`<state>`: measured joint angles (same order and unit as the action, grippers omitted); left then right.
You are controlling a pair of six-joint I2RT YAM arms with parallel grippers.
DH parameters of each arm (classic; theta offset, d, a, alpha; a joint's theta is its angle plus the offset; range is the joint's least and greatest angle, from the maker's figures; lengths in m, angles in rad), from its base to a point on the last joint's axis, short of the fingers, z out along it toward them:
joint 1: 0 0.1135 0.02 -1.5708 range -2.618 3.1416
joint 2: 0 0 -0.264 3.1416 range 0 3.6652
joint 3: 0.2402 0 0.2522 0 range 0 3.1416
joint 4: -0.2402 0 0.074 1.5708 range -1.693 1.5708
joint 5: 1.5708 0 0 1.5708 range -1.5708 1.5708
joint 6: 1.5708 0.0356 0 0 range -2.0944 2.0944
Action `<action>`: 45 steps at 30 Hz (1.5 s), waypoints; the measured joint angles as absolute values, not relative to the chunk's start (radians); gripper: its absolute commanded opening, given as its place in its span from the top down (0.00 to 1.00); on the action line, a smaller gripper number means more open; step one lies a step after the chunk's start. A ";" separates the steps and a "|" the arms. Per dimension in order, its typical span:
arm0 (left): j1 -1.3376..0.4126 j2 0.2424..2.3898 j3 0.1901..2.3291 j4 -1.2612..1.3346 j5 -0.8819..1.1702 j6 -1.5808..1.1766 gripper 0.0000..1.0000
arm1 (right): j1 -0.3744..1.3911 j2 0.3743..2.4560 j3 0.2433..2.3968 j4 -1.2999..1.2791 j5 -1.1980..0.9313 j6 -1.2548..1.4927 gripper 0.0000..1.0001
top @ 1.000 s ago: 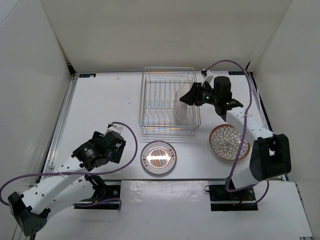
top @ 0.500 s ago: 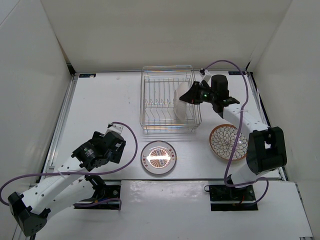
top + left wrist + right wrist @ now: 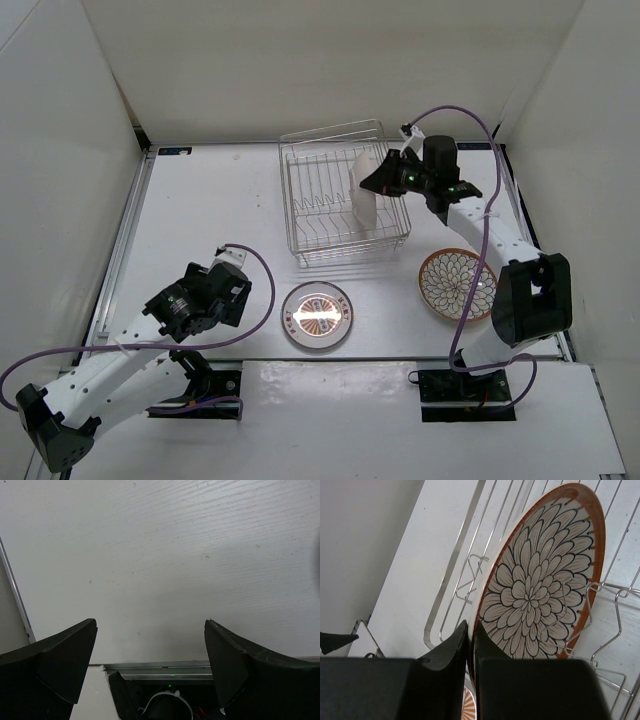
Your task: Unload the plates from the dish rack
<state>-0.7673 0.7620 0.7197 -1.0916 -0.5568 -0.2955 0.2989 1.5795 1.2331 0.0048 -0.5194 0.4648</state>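
Observation:
The silver wire dish rack [image 3: 302, 205] sits askew at the back middle of the table. One plate [image 3: 364, 198] stands on edge in its right side, white back toward the camera; its dark-petal face with a brown rim shows in the right wrist view [image 3: 540, 590]. My right gripper [image 3: 386, 180] is shut on that plate's rim [image 3: 471, 630], among the rack wires [image 3: 454, 570]. A second petal plate [image 3: 458, 285] lies flat at the right. An orange-striped plate [image 3: 317, 315] lies flat at the front middle. My left gripper [image 3: 228, 288] is open and empty over bare table [image 3: 150, 630].
White walls enclose the table on three sides. A metal rail [image 3: 122, 240] runs along the left edge. The left arm's base mount [image 3: 165, 700] shows below the left jaws. A purple cable [image 3: 470, 115] loops above the right arm.
My right gripper has moved away and up with the plate. The rack has come along with it, shifting toward the back and turning askew. The left arm has not moved.

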 measured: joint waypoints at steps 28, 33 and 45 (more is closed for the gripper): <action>-0.767 0.758 0.720 -1.092 -0.557 -0.296 0.01 | 0.289 1.580 1.014 0.400 -0.446 0.754 1.00; -0.767 0.756 0.720 -1.092 -0.557 -0.296 0.01 | 0.268 1.657 0.920 0.754 -0.455 0.906 1.00; -0.767 0.754 0.720 -1.092 -0.557 -0.296 0.01 | 0.236 1.802 0.916 1.080 -0.455 1.124 1.00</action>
<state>-0.7673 0.7544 0.7197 -1.0924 -0.5571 -0.2958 0.2356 1.8023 0.9161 1.0801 -0.4549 1.1240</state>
